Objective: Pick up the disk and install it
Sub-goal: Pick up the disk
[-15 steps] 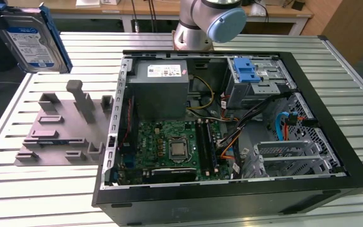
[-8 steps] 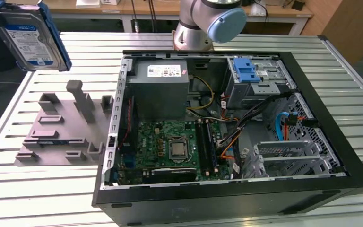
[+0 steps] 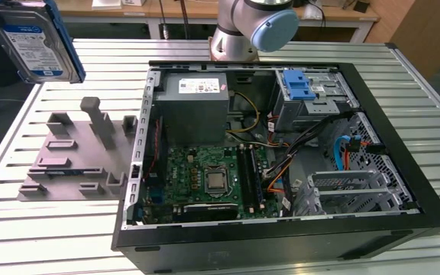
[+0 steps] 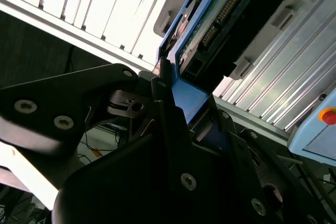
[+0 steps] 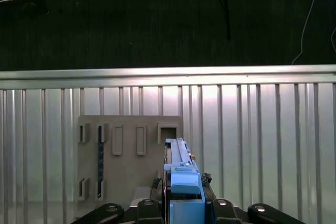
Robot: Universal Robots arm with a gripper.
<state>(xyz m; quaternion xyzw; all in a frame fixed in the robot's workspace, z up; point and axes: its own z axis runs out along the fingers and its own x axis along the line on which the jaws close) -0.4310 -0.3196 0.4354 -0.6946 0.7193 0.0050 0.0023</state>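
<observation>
Disk (image 3: 35,43), a flat silver hard drive with a blue plastic frame, hangs in open air at the exterior view's upper left. It is above the slatted metal tabletop (image 3: 59,235) near its edge, well apart from the open black computer case (image 3: 403,226) and clear of the grey slotted plastic stand (image 3: 67,166). It stands on edge with its long axis near vertical and its label facing the camera. In the second wrist view the black claw (image 4: 191,109) is clamped narrowly on the blue frame.

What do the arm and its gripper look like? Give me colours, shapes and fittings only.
In the exterior view the arm is a smooth silver-grey tube with a round light-blue cap on its joint. In the second wrist view the gripper is matt black, built of flat angular link plates fastened with silver screw heads.
</observation>
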